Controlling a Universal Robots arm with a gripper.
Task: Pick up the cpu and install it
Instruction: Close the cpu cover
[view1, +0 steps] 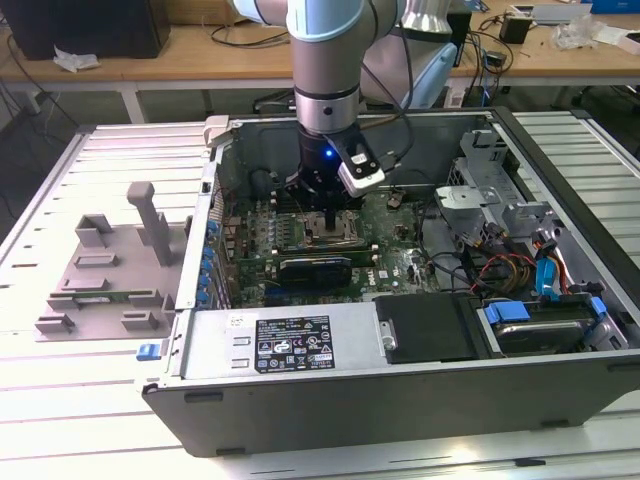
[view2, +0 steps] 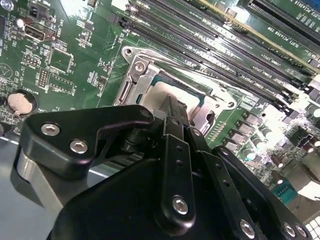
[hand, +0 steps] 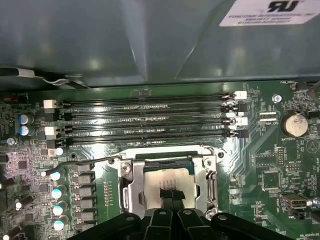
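Now — silvery square cpu in socket — gripper jaws together above it.

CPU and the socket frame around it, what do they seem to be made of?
The cpu: metal top, likely, pale silvery with a dull satin sheen. The socket frame: bright stamped metal, probably steel, by its shiny folded edges and glints in both wrist views.

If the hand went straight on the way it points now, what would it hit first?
Probably the chip, lying in the socket frame directly under the hand. Whether any gap remains is unclear.
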